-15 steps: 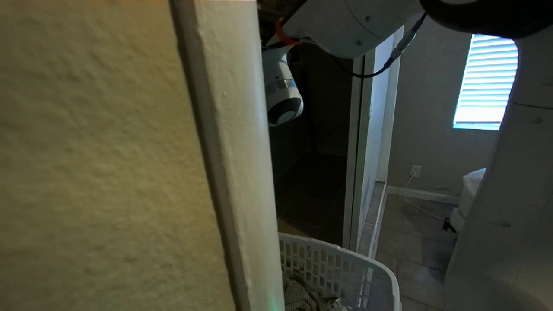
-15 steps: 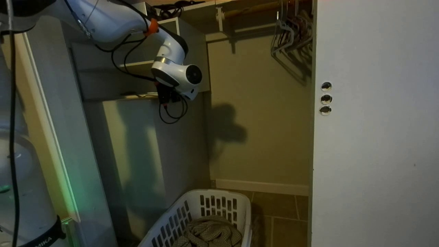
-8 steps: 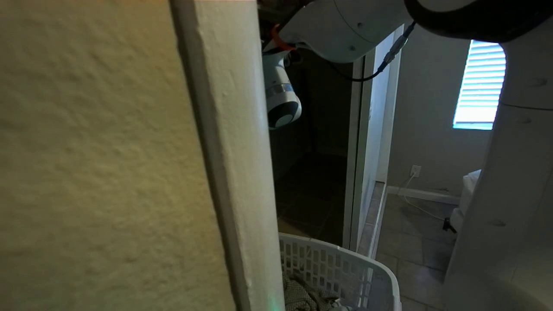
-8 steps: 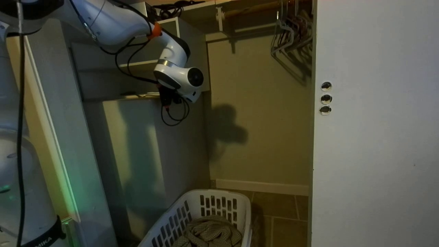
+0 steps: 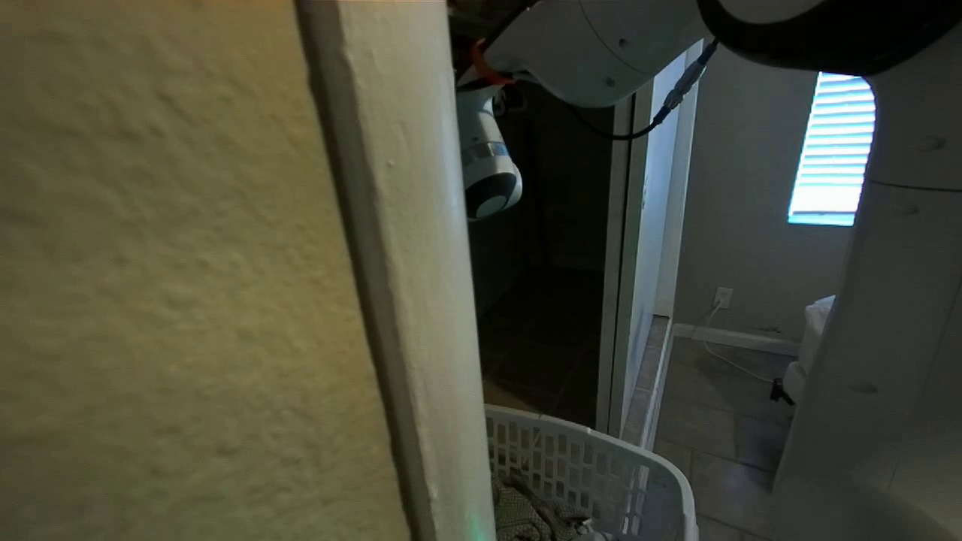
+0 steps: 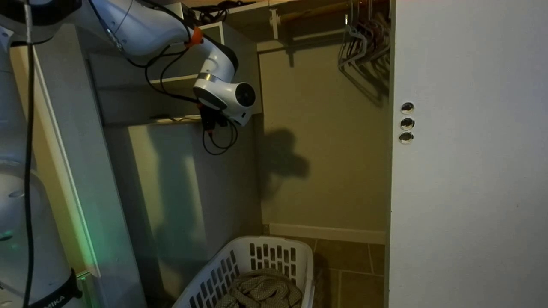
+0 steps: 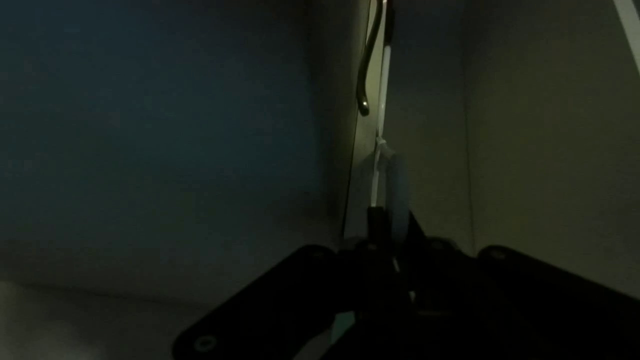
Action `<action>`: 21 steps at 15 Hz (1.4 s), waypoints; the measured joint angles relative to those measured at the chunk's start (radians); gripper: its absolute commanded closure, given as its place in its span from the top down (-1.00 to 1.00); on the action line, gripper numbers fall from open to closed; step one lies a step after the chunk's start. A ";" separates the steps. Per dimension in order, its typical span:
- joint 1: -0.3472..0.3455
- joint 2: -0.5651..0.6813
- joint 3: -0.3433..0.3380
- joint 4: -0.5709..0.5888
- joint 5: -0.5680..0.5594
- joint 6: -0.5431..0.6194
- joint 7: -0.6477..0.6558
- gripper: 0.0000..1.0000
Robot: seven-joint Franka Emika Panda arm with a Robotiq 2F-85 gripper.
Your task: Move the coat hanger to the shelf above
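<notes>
In the wrist view the coat hanger [image 7: 384,90] appears edge-on as a slender strip, pale here in the dim light. A dull metal hook-like piece [image 7: 364,80] curves beside its far end. My gripper [image 7: 394,226] looks shut on the hanger, with a grey-blue, blurred stretch of it running between the fingertips. In an exterior view the black gripper body [image 6: 208,117] is at the cabinet ledge [image 6: 184,120], and its fingers are hidden. A thin dark shape [image 6: 160,116] lies on that ledge. The edge of the shelf above [image 6: 175,78] passes behind the arm.
Other hangers [image 6: 357,47] hang from the closet rod at the right. A white laundry basket [image 6: 308,256] with cloth stands on the floor below. The cabinet side [image 6: 231,179] lies beneath the wrist, and a white door panel [image 6: 466,171] bounds the closet on the right.
The arm has shifted slightly right in an exterior view, dipping and then rising a little. The gripper has shut. Basket and hanging hangers have stayed put.
</notes>
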 measured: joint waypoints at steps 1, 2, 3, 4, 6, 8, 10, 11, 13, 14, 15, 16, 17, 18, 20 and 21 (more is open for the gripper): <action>-0.002 0.000 -0.003 0.000 0.001 -0.006 0.000 -0.96; -0.007 0.000 -0.008 0.000 0.002 -0.019 0.000 -0.96; -0.013 0.000 -0.014 0.000 0.003 -0.036 0.000 -0.96; -0.021 -0.001 -0.021 0.000 0.003 -0.056 0.000 -0.96; -0.038 -0.005 -0.037 -0.003 0.003 -0.108 -0.003 -0.96; -0.057 -0.014 -0.056 -0.010 -0.003 -0.174 -0.007 -0.96; -0.079 -0.031 -0.077 -0.030 -0.011 -0.258 -0.008 -0.96; -0.090 -0.040 -0.089 -0.043 -0.021 -0.302 -0.008 -0.96; -0.114 -0.057 -0.112 -0.069 -0.052 -0.385 -0.008 -0.96; -0.125 -0.065 -0.123 -0.083 -0.075 -0.424 -0.008 -0.96; -0.135 -0.072 -0.134 -0.094 -0.105 -0.459 -0.008 -0.96; -0.145 -0.080 -0.144 -0.106 -0.136 -0.495 -0.008 -0.96; -0.155 -0.087 -0.154 -0.116 -0.169 -0.525 -0.010 -0.96; -0.164 -0.095 -0.163 -0.126 -0.198 -0.552 -0.013 -0.96; -0.181 -0.108 -0.180 -0.144 -0.245 -0.598 -0.022 -0.96; -0.190 -0.113 -0.190 -0.153 -0.263 -0.619 -0.029 -0.96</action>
